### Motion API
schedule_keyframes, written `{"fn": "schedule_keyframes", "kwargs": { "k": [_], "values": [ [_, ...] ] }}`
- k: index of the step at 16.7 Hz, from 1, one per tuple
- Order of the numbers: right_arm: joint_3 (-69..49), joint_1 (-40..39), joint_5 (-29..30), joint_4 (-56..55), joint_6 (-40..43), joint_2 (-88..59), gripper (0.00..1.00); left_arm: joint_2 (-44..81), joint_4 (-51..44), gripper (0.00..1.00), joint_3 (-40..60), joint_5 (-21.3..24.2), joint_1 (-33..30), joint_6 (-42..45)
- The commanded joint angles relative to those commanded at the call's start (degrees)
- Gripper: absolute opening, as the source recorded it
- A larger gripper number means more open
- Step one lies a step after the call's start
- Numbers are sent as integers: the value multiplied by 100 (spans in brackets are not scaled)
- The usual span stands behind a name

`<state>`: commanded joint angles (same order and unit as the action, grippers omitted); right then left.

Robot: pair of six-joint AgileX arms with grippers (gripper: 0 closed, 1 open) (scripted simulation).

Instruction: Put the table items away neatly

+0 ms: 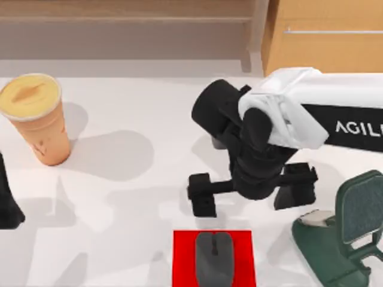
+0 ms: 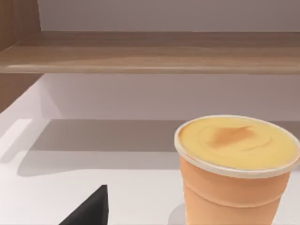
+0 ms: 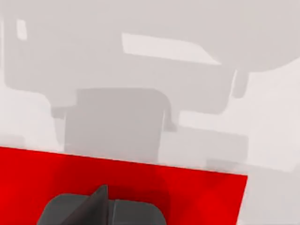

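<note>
**Right gripper open above the mouse; cup waits at the left**

Nearest the overhead camera is your right arm [image 1: 311, 113], white-shelled, reaching in from the top view's right with its black wrist over the middle of the table [image 1: 137, 197].

Going left to right: your left gripper [image 1: 9, 203] is a dark shape at the left edge, and you cannot tell whether it is open or closed. Just beyond it stands the orange paper cup [image 1: 42, 119], upright, yellow drink in it, near the wooden shelf [image 2: 140, 56]. The left arm is plainly the nearer one for it.

At the centre, your right gripper [image 1: 251, 194] hangs with its fingers spread wide and holding nothing. The dark grey computer mouse [image 1: 213, 257] lies on the red mat [image 1: 184, 257] at the near edge, just forward of the gripper, in line with the left finger. Its long axis runs front to back, but the right finger stands well off to its right, so the gripper is not yet lined up for closing across it. In the right wrist view the mouse [image 3: 131, 213] sits close beneath.

At the right stands the dark green phone stand [image 1: 341, 239], near the gripper's right finger; judge your clearance there.
</note>
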<state>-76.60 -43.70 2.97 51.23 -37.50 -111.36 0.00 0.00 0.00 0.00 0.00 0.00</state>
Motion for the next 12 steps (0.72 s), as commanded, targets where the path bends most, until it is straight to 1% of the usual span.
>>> {"fn": "schedule_keyframes", "kwargs": {
  "k": [4, 8, 12],
  "values": [
    [27, 1332, 136, 59, 1903, 80, 100, 0, 0, 100, 0, 0, 0, 0],
    [42, 2946, 199, 147, 4107, 146, 100, 0, 0, 100, 0, 0, 0, 0],
    [26, 4619, 118, 282, 6339, 220, 100, 0, 0, 100, 0, 0, 0, 0]
  ]
}}
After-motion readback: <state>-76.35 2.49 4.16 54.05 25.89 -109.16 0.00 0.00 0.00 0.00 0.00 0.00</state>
